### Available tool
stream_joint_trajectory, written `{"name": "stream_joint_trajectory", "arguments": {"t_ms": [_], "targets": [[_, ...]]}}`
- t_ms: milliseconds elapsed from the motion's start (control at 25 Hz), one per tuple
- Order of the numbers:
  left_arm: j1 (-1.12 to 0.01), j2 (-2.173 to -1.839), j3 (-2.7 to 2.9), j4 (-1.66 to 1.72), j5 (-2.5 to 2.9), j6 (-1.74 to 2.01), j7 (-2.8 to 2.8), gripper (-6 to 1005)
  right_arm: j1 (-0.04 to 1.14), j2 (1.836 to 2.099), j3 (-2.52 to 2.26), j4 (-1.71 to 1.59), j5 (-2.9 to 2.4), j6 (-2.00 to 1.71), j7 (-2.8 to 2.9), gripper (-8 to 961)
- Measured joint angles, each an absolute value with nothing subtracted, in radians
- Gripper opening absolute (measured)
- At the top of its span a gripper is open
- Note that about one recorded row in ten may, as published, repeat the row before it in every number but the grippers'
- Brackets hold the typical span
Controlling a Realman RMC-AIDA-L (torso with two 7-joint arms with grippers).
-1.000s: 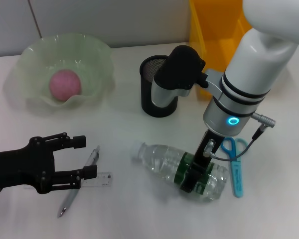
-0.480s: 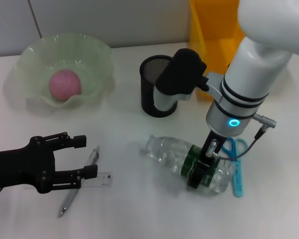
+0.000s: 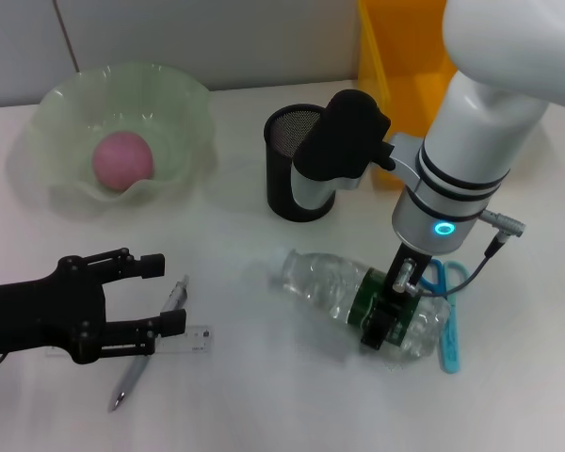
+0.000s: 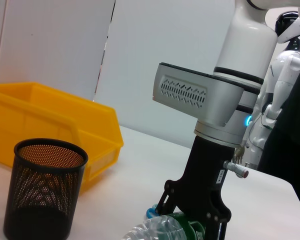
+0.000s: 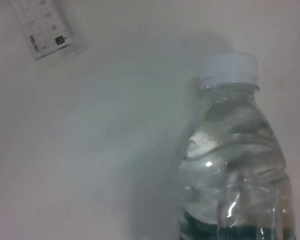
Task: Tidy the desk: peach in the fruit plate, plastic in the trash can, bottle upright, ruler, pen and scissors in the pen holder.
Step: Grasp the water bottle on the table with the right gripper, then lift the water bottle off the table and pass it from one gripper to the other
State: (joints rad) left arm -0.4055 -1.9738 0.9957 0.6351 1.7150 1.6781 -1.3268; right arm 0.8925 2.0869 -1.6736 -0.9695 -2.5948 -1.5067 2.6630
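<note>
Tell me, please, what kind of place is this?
Probably a robot lab's staged desk: a white table with a mesh pen holder, a yellow bin, and another white humanoid robot standing behind.

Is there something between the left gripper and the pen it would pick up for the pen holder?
Nothing visible blocks it. The left gripper, fingers open, hovers right beside the pen, which lies on the table with the ruler across it. Toward the pen holder, the table is bare; the bottle lies off to the side.
</note>
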Motion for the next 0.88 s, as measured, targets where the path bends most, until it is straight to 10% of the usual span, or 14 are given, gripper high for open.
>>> {"name": "stream_joint_trajectory", "arguments": {"t_ms": [880], "targets": [[-0.404,-1.981,0.991,0.648,1.715,1.678,-1.338,830,0.824,2.082,-1.650,-1.085,-2.593,-1.519,2.640,771]]}}
